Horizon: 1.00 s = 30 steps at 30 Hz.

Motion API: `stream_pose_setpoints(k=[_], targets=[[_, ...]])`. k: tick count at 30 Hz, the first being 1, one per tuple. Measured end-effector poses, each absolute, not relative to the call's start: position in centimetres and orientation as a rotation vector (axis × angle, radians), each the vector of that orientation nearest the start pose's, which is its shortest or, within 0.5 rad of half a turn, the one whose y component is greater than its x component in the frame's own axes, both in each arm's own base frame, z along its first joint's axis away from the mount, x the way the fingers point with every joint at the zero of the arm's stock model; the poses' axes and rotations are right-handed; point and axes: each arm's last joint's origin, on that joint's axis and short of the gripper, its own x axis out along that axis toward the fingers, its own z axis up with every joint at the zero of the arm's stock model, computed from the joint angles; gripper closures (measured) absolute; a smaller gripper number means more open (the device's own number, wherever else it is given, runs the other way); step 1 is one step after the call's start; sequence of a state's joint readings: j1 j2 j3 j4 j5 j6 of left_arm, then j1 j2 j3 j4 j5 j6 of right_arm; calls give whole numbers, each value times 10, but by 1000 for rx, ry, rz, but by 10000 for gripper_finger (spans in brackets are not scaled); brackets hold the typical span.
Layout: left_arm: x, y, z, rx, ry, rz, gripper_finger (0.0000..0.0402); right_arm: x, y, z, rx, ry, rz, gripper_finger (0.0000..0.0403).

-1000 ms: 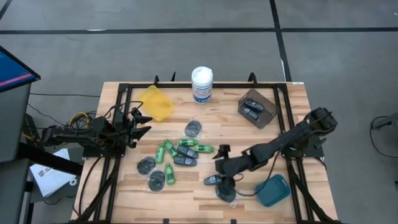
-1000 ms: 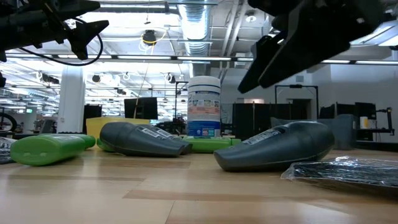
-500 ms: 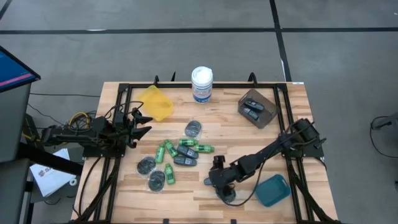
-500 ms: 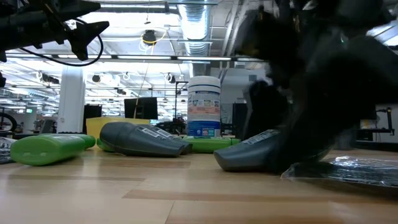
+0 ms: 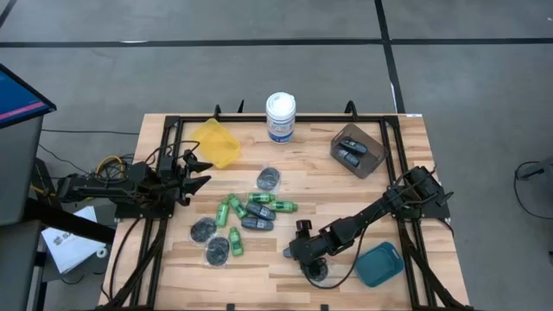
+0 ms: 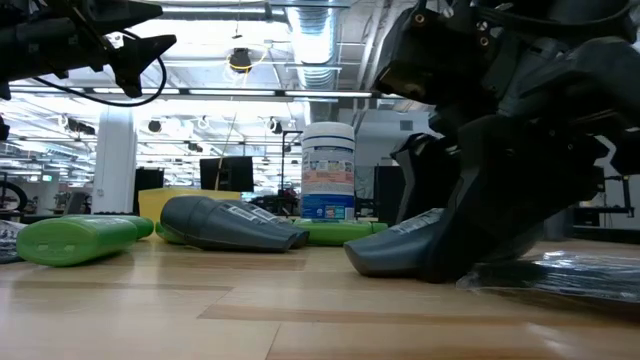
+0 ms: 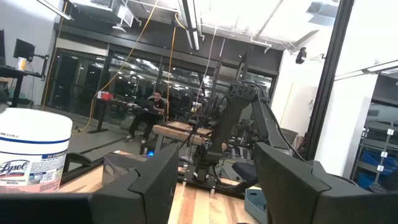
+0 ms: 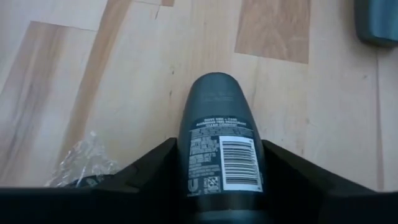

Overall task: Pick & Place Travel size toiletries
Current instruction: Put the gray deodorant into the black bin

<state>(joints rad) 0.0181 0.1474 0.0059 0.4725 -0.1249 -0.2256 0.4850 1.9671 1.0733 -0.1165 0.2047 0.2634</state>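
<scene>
A dark blue-grey mini bottle lies on the wood near the table's near edge, with my right gripper lowered over it and shut on it. A shiny wrapped disc lies just beside it, toward the near edge. More green bottles, dark bottles and discs lie loose at the table's middle. My left gripper hovers open above the table's left side, by the yellow bin. My right gripper has the dark bottle pinched between its two fingers, one on each long side of the body at the barcode-label end. The fingers slant down from the table's right and lie along the bottle. The bottle lies flat on the table.
A yellow bin stands far left. A brown bin at the far right holds two dark bottles. A teal bin sits near right, by the right arm. A white tub stands at the far edge. A black frame rims the table.
My right arm has dropped from above the table and moved toward the near edge and a little left. Its gripper has come down onto the dark bottle beside the wrapped disc. The bottle has stayed where it lay.
</scene>
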Motion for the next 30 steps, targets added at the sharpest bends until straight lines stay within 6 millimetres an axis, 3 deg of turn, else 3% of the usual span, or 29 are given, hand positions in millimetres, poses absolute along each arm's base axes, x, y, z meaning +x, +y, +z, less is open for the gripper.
stream_pose_setpoints(k=[2,10,15,20,24,27,30], targets=[[101,5,199,-241,-346,104,198,333,169,112,-108,975,132,217],[101,5,199,-241,-347,104,198,331,163,122,-182,966,154,216],[101,5,199,-241,-348,104,198,330,149,158,-234,884,119,216],[101,5,199,-241,-350,104,198,316,123,203,-329,849,12,215],[101,5,199,-241,-352,103,198,293,92,237,-377,823,-148,212],[101,5,199,-240,-353,104,198,269,67,254,-369,788,-274,214],[101,5,199,-238,-353,104,198,242,37,258,-305,776,-420,212]])
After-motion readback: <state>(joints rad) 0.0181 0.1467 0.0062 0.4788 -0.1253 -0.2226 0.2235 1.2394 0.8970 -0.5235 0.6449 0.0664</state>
